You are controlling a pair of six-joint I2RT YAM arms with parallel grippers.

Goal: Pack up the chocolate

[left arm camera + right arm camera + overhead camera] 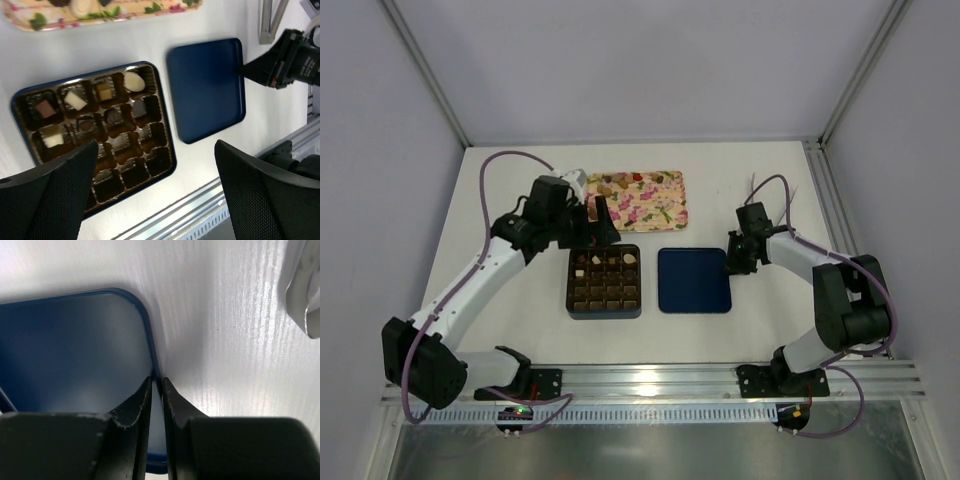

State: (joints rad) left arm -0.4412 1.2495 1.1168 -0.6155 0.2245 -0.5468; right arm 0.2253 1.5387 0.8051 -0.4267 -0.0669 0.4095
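Note:
The dark brown grid box (pixel 604 281) lies mid-table and holds several chocolate bonbons (pixel 76 100) in its two far rows; the near rows are bare. More chocolates (pixel 610 185) lie on the floral tray (pixel 660 203) behind it. My left gripper (pixel 588 232) is open and empty, hovering above the box's far edge; its wrist view shows the box (pixel 155 165) between the wide-apart fingers (pixel 60 190). The navy-blue lid (pixel 694 280) lies flat to the right of the box. My right gripper (pixel 732 262) is shut on the lid's right rim (pixel 152 367).
The tray's edge shows at the top of the left wrist view (pixel 100 20). An aluminium rail (pixel 650 380) runs along the near table edge. Frame posts stand at the back corners and along the right side (pixel 830 200).

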